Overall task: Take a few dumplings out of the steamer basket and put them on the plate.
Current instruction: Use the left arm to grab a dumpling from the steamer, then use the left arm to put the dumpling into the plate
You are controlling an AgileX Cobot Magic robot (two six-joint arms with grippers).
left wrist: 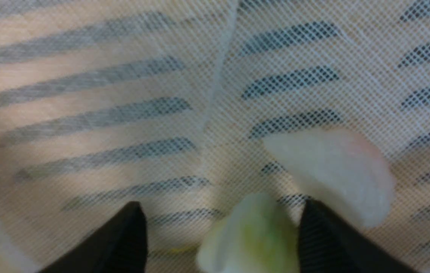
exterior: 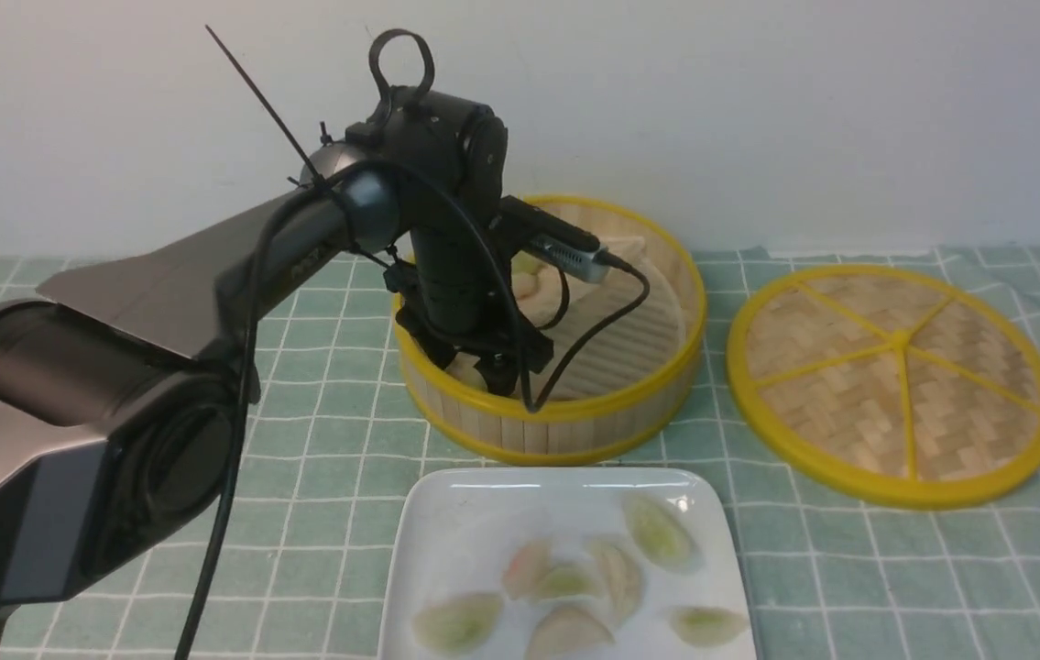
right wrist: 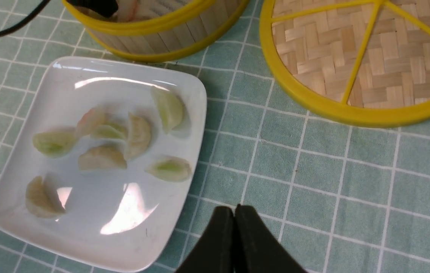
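Reaching into the steamer basket (exterior: pixel 574 431), your left fingers (left wrist: pixel 127 239) are standing apart, a green dumpling (left wrist: pixel 252 235) between them (unpinched); eight dumplings (right wrist: pixel 101 157) are lying on the plate (right wrist: pixel 86 235); your right fingers (right wrist: pixel 218 235) are pressing together above the table (right wrist: pixel 313 170).

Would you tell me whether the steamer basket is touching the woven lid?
Apart: the front view shows green cloth between the steamer basket and the woven lid.

White wall (exterior: pixel 804 110), green checked cloth (exterior: pixel 327 440)
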